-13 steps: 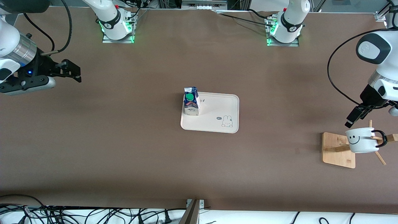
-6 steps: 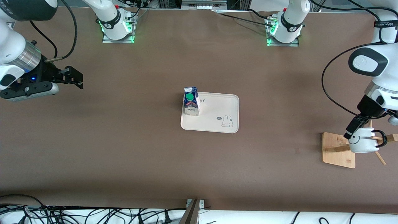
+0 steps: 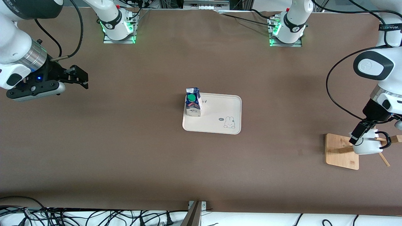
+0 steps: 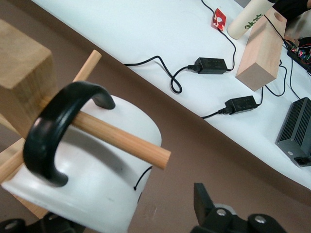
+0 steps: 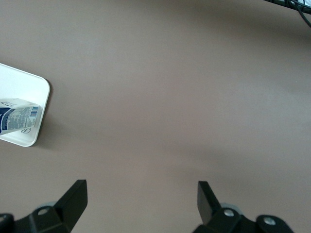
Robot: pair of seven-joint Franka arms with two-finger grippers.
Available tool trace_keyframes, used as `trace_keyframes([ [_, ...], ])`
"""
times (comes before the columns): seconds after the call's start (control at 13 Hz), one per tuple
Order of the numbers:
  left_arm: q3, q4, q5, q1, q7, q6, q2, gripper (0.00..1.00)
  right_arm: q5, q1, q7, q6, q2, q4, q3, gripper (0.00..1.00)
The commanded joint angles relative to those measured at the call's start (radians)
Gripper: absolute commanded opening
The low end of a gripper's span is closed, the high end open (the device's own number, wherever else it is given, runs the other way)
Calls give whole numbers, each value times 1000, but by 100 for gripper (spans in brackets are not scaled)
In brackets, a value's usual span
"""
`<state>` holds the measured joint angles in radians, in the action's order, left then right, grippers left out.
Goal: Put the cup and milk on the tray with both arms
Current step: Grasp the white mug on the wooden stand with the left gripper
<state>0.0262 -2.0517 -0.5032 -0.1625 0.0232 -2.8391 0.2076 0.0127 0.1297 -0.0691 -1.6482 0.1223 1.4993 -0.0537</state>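
The milk stands upright on the cream tray, in the corner toward the right arm's end. The white cup hangs by its black handle on a peg of a wooden rack at the left arm's end. My left gripper is open and straddles the cup, hiding its face. In the left wrist view the cup fills the space between the fingers, with the handle on the peg. My right gripper is open and empty over bare table at the right arm's end.
The wooden rack base lies under the cup, with pegs sticking out. The right wrist view shows the open gripper, brown table, and the tray corner with the milk. Cables and power bricks lie off the table edge.
My left gripper has moved sideways onto the cup to straddle it, covering the smiley face. My right gripper has shifted a little toward the table's middle.
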Motion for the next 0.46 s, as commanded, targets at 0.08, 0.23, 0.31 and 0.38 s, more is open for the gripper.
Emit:
trace_keyframes([
  [0.08,3,16,-34,-6,-37,6,-1,28,12,1,12,2,-3,-10,-5,100],
  [0.23,8,15,-34,-5,-29,9,-8,13,12,1,12,2,-3,-11,-5,100],
  [0.31,8,13,-35,-5,-25,9,-10,10,10,1,14,2,-3,-11,-5,100],
  [0.38,9,12,-35,-3,-25,9,-11,5,10,1,14,2,-3,-10,-5,100],
])
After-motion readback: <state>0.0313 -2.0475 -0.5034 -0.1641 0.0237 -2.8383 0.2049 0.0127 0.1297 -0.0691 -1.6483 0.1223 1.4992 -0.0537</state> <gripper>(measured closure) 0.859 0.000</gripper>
